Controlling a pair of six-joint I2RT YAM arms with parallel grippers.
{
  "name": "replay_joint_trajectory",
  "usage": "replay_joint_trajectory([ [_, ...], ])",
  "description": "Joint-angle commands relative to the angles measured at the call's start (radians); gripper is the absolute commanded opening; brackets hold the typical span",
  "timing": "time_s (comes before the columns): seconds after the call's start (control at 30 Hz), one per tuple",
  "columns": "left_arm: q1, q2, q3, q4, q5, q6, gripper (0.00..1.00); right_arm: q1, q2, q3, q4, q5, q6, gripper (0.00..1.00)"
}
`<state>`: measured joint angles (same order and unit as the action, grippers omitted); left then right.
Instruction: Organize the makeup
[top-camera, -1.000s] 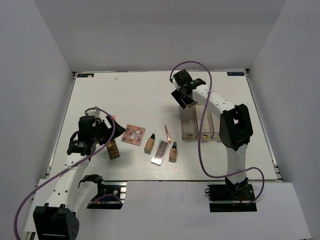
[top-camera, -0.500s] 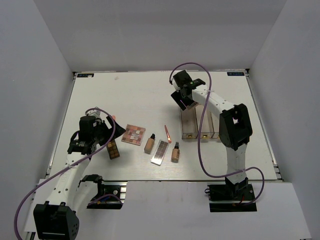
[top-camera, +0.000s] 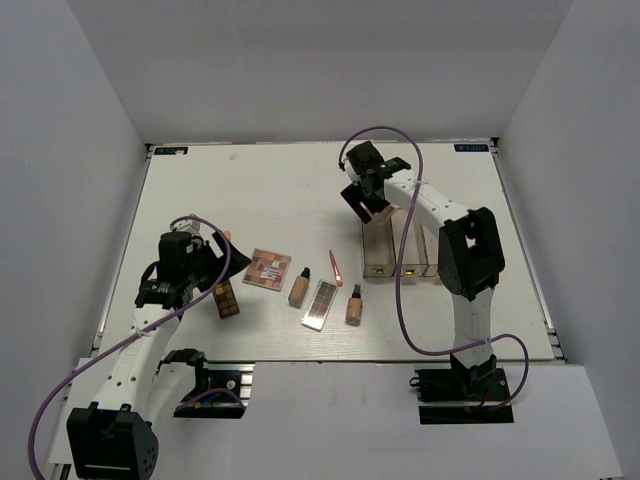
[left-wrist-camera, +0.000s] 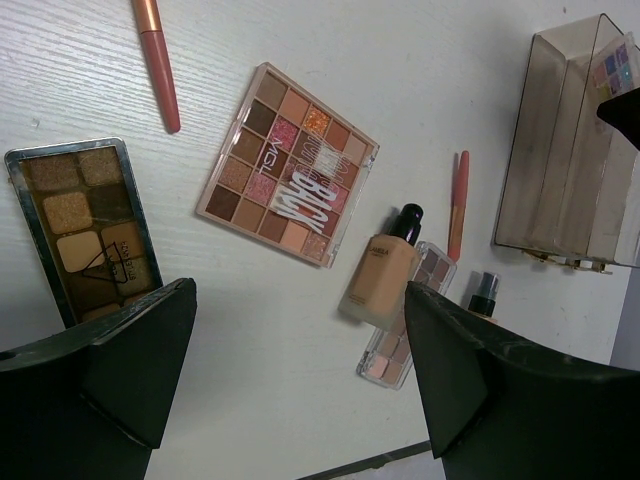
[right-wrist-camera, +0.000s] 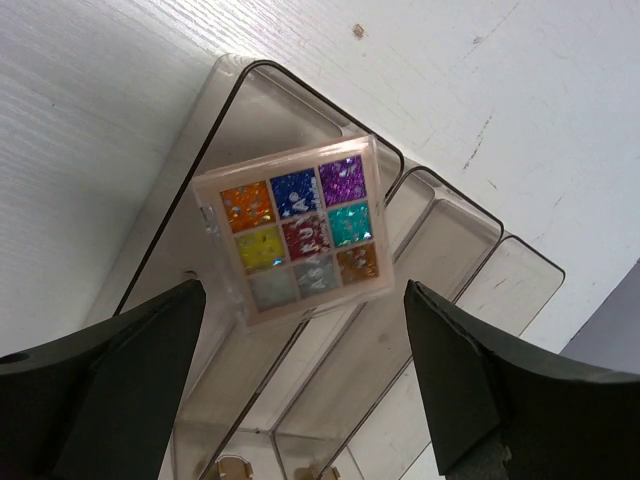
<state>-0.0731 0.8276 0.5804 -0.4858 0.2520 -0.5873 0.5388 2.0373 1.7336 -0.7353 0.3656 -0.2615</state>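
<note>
My left gripper (top-camera: 210, 264) (left-wrist-camera: 298, 300) is open and empty above the table, just left of the makeup. Below it lie a brown palette (top-camera: 226, 298) (left-wrist-camera: 85, 225), a square pink palette (top-camera: 266, 268) (left-wrist-camera: 290, 165), a beige bottle (top-camera: 299, 288) (left-wrist-camera: 383, 277), a narrow palette (top-camera: 319, 303) (left-wrist-camera: 405, 335), a thin pink stick (top-camera: 336, 266) (left-wrist-camera: 458, 205) and a second small bottle (top-camera: 353, 305) (left-wrist-camera: 484, 295). My right gripper (top-camera: 366, 202) (right-wrist-camera: 305, 290) is open over the clear box (top-camera: 400, 250) (right-wrist-camera: 440, 300). A multicolour palette (right-wrist-camera: 295, 230) is over the box's left compartment, free of the fingers.
Another pink stick (left-wrist-camera: 157, 60) (top-camera: 226, 237) lies beside the left gripper, behind the brown palette. The clear box has three compartments and stands right of the makeup. The box's two other compartments look empty. White walls surround the table.
My right gripper has hardly moved over the box. The small bottle by the narrow palette has shifted slightly right. The left arm has not moved.
</note>
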Motion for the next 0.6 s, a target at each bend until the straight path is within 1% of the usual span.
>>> replay_joint_trajectory([
  [0.0,0.002,-0.013,0.018,0.003,-0.002,-0.005,0.94,0.000,-0.009,0.024,-0.010,-0.010,0.010,0.86],
  [0.33,0.002,-0.025,0.032,-0.033,-0.023,-0.003,0.94,0.000,-0.051,0.037,-0.016,-0.030,0.008,0.87],
  [0.4,0.002,-0.022,0.039,-0.046,-0.037,-0.005,0.93,-0.002,-0.078,0.046,-0.026,-0.057,0.008,0.85],
  [0.43,0.002,-0.022,0.045,-0.053,-0.043,-0.009,0.92,0.000,-0.091,0.046,-0.026,-0.098,0.007,0.84],
  [0.53,0.002,-0.001,0.065,-0.097,-0.074,-0.022,0.88,-0.007,-0.147,0.031,-0.009,-0.239,-0.015,0.74],
  [0.57,0.002,0.008,0.071,-0.111,-0.098,-0.026,0.84,-0.011,-0.179,0.014,-0.004,-0.284,-0.025,0.70],
])
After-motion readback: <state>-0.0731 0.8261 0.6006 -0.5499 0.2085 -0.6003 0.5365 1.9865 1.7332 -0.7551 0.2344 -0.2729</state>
